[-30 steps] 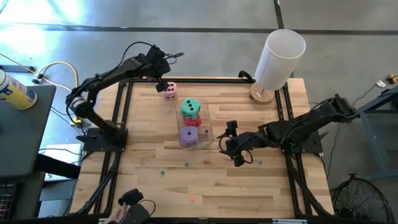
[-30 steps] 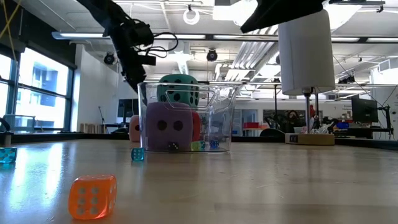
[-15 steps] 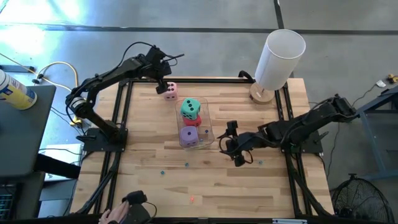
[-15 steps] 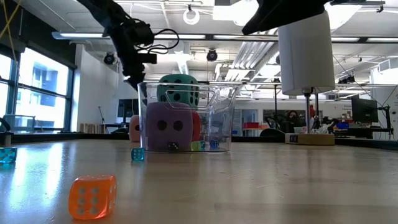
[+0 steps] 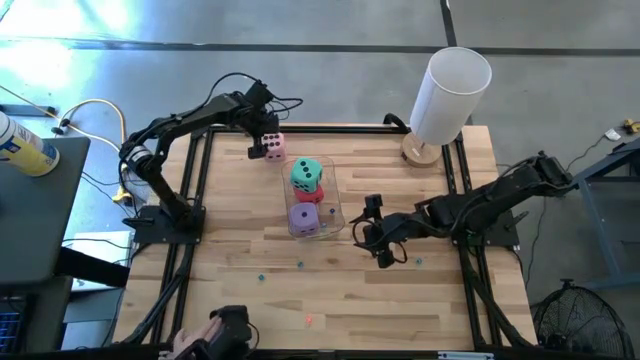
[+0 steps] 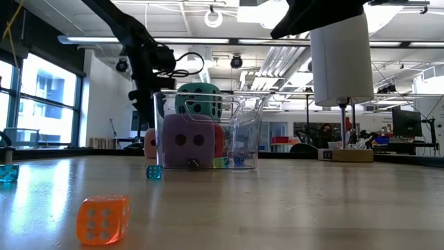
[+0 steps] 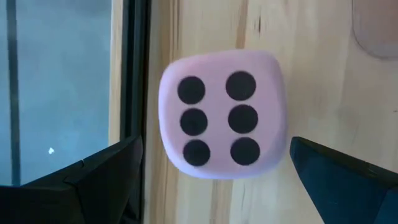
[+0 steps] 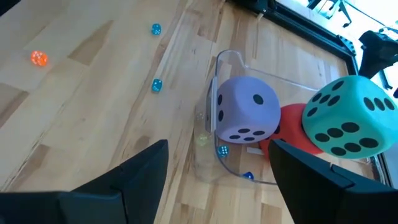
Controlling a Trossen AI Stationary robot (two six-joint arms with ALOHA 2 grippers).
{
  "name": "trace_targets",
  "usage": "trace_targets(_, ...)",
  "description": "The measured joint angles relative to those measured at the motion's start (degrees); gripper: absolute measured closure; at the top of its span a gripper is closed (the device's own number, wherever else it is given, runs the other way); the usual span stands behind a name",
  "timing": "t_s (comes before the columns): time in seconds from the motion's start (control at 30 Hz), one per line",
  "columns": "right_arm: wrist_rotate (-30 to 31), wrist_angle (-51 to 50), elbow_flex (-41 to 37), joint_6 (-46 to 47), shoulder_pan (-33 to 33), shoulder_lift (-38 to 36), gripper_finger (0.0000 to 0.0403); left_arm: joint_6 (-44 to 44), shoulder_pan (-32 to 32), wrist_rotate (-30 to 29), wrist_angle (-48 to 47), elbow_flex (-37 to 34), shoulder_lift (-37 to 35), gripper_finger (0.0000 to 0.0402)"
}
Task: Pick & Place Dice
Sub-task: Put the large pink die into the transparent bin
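The pink die (image 7: 221,115) rests on the wooden table at the far left, six pips up, also in the high view (image 5: 275,148). My left gripper (image 7: 214,152) hangs open just above it, pointing steeply down, one finger on either side and clear of the die. A clear container (image 5: 333,212) holds the purple die (image 5: 304,217) and the red die (image 5: 317,192). The teal die (image 5: 306,172) rests on top of the red one. My right gripper (image 5: 374,238) waits open, to the right of the container, nothing between its fingers.
A tall white cylinder on a round base (image 5: 450,92) stands at the far right corner. Small beads and tiny dice lie on the near half of the table, among them an orange one (image 6: 104,219). A person's hand with a dark device (image 5: 222,335) is at the near edge.
My left gripper has come down toward the pink die and rolled about its own axis, staying open. The die has not moved. The person's hand at the near edge has shifted a little to the right.
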Motion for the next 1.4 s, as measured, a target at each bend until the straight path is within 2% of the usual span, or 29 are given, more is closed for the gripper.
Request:
trace_targets(0.13,0.0,-1.5,0.0,0.03,0.0,0.0,0.0133,-0.77,1.07,3.86,2.14,0.0,0.01,0.0002)
trace_targets(0.43,-0.04,-1.84,0.0,0.28,0.0,0.0,0.0133,-4.4,2.08,7.19,2.03,0.0,0.01,0.0002)
trace_targets(0.57,-0.13,-1.84,0.0,0.44,0.0,0.0,0.0133,-5.04,1.89,7.23,2.06,0.0,0.01,0.0002)
trace_targets(0.77,-4.49,-1.84,0.0,0.59,0.0,0.0,0.0133,-5.7,1.89,7.26,2.09,0.0,0.01,0.0002)
trace_targets(1.0,-4.42,-1.84,-0.72,0.68,0.0,0.0,0.0133,-6.0,1.89,7.31,2.1,-0.28,0.18,0.0002)
trace_targets(1.4,-4.39,-1.73,-1.36,1.43,0.0,0.0,0.0133,-8.18,1.64,5.2,4.07,-0.33,6.42,0.0002)
